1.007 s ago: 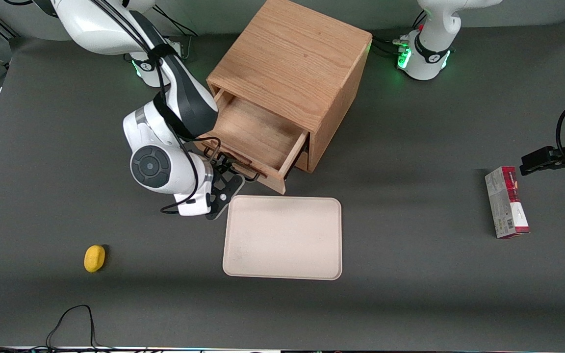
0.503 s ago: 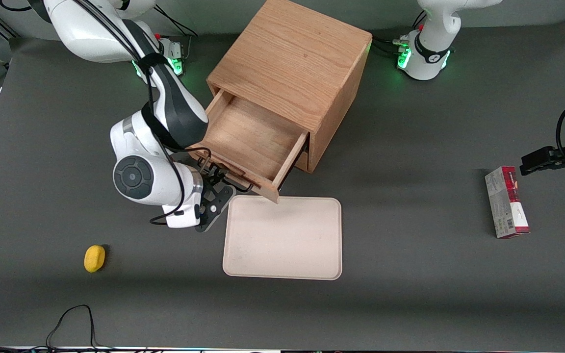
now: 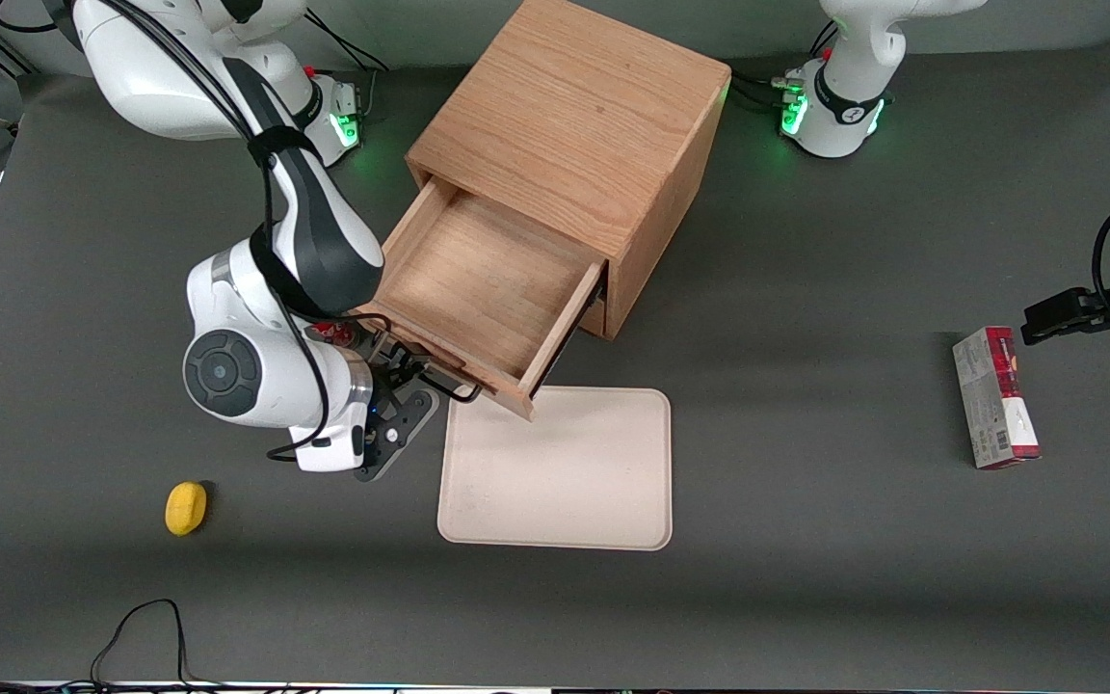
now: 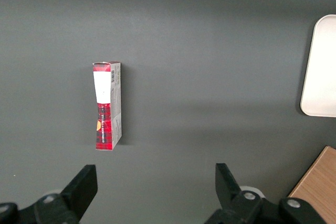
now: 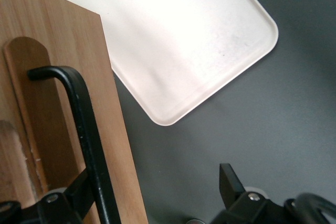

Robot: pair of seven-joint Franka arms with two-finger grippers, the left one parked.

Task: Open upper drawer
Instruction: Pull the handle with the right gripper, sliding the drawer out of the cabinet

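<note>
The upper drawer (image 3: 478, 280) of the wooden cabinet (image 3: 574, 106) is pulled far out and its shallow wooden tray is empty. Its front panel (image 5: 58, 93) carries the black bar handle (image 5: 84, 129), also seen in the front view (image 3: 439, 384). My right gripper (image 3: 410, 386) is in front of the drawer front, at the handle. In the right wrist view the gripper (image 5: 156, 179) has its fingers wide apart. One finger (image 5: 79, 190) sits against the handle bar; the other finger (image 5: 231, 182) is over bare table. The lower drawer is hidden under the open one.
A pale tray (image 3: 560, 472) lies on the table just in front of the drawer, and the drawer's corner overhangs its edge. A yellow lemon-like object (image 3: 185, 507) lies toward the working arm's end. A red and white box (image 3: 995, 397) lies toward the parked arm's end.
The upper drawer has slid farther out toward the front camera. My right gripper and arm moved the same way with the handle.
</note>
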